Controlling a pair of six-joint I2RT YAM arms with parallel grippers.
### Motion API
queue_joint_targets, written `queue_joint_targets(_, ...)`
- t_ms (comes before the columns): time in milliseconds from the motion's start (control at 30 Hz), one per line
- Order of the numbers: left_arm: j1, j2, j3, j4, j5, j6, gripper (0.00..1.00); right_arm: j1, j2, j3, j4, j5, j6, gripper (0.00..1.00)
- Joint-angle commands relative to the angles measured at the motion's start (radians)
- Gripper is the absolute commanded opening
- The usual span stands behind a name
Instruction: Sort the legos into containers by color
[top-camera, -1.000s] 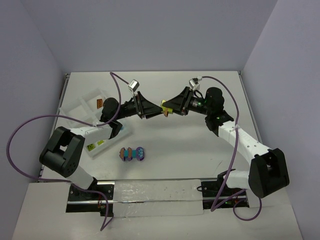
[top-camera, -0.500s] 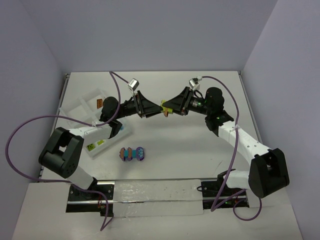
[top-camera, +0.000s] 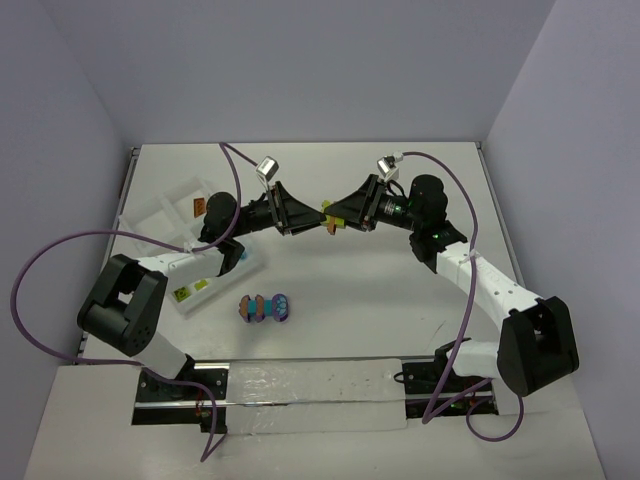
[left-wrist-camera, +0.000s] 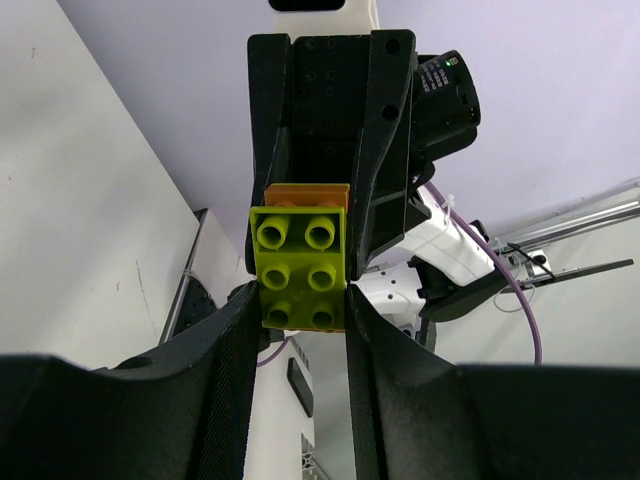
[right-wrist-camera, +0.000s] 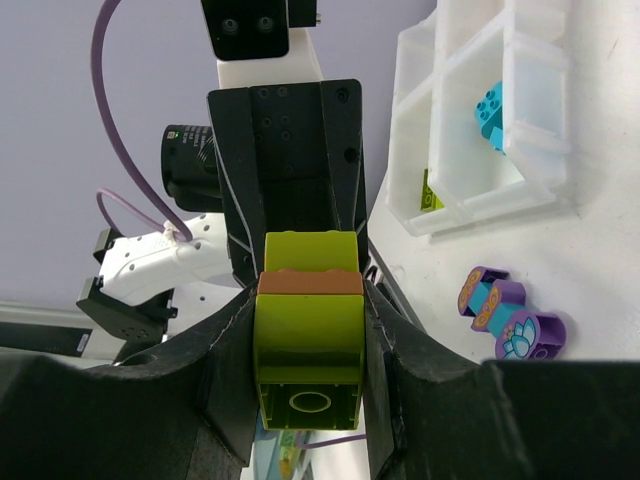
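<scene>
Well left of centre, the tray (top-camera: 152, 216) sits toward the upper left of the tabletop (top-camera: 400, 300). At mid-frame the left hand (left-wrist-camera: 298, 320) pinches one lime end of a lime-orange-lime brick stack (left-wrist-camera: 300, 265) held above the tabletop. The stack's long axis runs left to right, straight between both hands. The right hand (right-wrist-camera: 308, 340) is clamped on the opposite lime end, so separating the bricks probably calls for a pull apart along that axis.

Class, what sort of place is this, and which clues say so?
Probably a robotics lab cell: left arm and right arm bolted to a white table, plain walls around, a lego stack and sorting tray.
</scene>
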Motion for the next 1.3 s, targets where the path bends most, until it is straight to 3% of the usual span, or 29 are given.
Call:
queue_joint_targets(0,-0.004,-0.01,0.055,0.041,0.01,0.015,0.35,0.013,-0.001,0.014,-0.007,0.01,-0.024,0.0)
queue_joint_targets(167,-0.006,-0.008,0.059,0.036,0.014,0.012,0.2,0.013,-0.001,0.023,-0.039,0.028,-0.05,0.0)
queue_joint_targets(267,-0.006,-0.007,0.059,0.014,0.015,0.018,0.0,0.013,-0.005,0.038,-0.09,0.056,-0.09,0.0)
queue_joint_targets(533,-0.006,-0.018,0.028,0.008,0.006,0.015,0.0,0.013,-0.01,0.074,-0.194,0.108,-0.163,0.0)
queue_joint_targets(600,-0.006,-0.019,0.025,0.013,0.005,0.012,0.0,0.013,-0.007,0.077,-0.202,0.11,-0.168,0.06)
queue_joint_targets(667,-0.005,-0.022,0.022,0.013,0.005,0.01,0.0,0.013,0.001,0.076,-0.2,0.109,-0.162,0.22)
queue_joint_targets(767,-0.004,-0.024,0.026,0.01,0.003,0.013,0.0,0.012,0.008,0.073,-0.191,0.1,-0.154,0.34)
queue_joint_targets(1033,-0.001,-0.031,0.023,0.007,-0.004,0.013,0.0,0.009,0.01,0.053,-0.162,0.093,-0.126,0.42)
queue_joint_targets(1133,0.002,-0.032,0.018,0.015,-0.006,0.008,0.0,0.007,0.014,0.034,-0.132,0.081,-0.105,0.41)
queue_joint_targets(1167,0.003,-0.031,0.014,0.019,-0.004,0.004,0.0,0.004,0.013,0.023,-0.108,0.075,-0.089,0.34)
queue_joint_targets(1200,0.005,-0.031,0.014,0.019,-0.004,0.004,0.0,0.002,0.015,0.018,-0.083,0.071,-0.08,0.17)
queue_joint_targets(1267,0.003,-0.028,0.017,0.018,0.001,0.004,0.0,0.002,0.016,0.009,-0.072,0.065,-0.066,0.04)
